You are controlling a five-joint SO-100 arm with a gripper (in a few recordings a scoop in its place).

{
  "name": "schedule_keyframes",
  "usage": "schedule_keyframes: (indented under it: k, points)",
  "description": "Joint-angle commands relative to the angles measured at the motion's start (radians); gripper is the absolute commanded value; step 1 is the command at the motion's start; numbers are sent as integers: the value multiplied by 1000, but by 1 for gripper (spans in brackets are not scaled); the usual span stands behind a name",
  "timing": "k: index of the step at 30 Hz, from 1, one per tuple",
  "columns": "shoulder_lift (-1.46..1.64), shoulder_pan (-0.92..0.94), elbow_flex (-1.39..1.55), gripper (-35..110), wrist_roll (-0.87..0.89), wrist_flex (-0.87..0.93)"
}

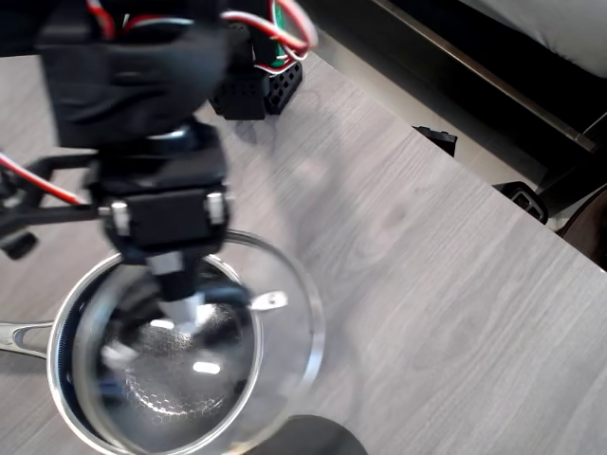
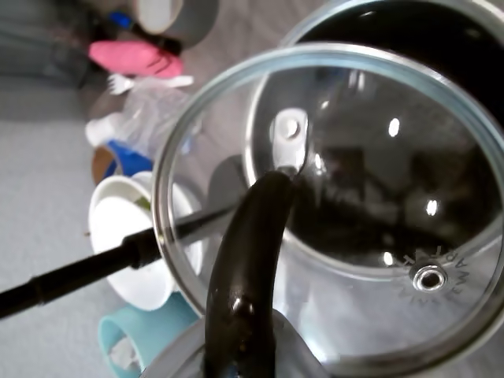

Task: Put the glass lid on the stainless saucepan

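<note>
The glass lid (image 1: 289,351) hangs tilted over the stainless saucepan (image 1: 55,353) at the lower left of the overhead view. It covers most of the pan and sticks out past its right side. My gripper (image 1: 185,292) reaches down from the black arm and is shut on the lid's black bar handle (image 2: 246,260). In the wrist view the glass lid (image 2: 354,197) fills the middle, with its vent hole (image 2: 429,277) at the lower right. The dark inside of the stainless saucepan (image 2: 409,27) lies behind it. The pan's long handle (image 1: 19,336) points left.
A dark grey round object (image 1: 318,438) sits at the bottom edge. The table's far edge (image 1: 455,161) runs diagonally, with the arm's base (image 1: 256,90) near it. Beyond the lid are a white cup (image 2: 126,228), a teal cup (image 2: 146,339), a pink thing (image 2: 134,59) and a black rod (image 2: 79,276).
</note>
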Motion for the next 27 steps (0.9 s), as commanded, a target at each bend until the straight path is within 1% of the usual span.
schedule_keyframes:
  k: [1,8,22,27]
  points:
    - [-6,32,-67,0,-5,31]
    - [-87,74,-66,0,5,54]
    - [-199,106,-75,0,0,-51]
    - [-216,107,-75,0,-2,-57]
